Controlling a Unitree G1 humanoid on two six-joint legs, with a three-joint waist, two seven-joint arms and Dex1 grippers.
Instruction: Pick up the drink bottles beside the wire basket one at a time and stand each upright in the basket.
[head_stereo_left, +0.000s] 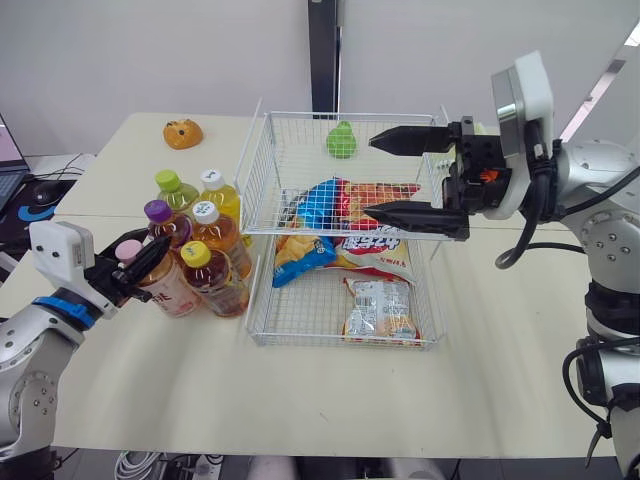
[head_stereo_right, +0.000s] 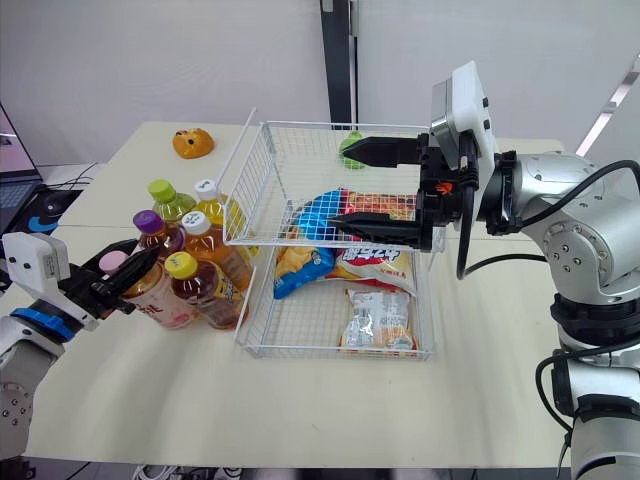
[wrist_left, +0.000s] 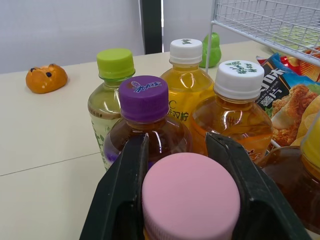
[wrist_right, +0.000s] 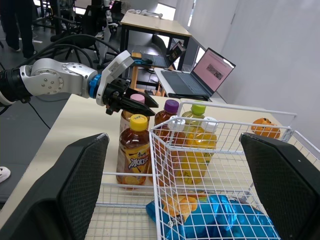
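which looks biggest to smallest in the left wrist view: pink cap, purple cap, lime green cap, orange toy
1. pink cap, though it sits nearest the camera
2. purple cap
3. lime green cap and orange toy look about alike, so no ranking between them

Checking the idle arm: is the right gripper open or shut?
Open: the right gripper has its fingers wide apart over the wire basket, holding nothing.

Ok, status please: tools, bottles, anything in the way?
Left tool shut on pink-capped bottle, on table. Right tool open, over basket. Snack bags fill much of basket.
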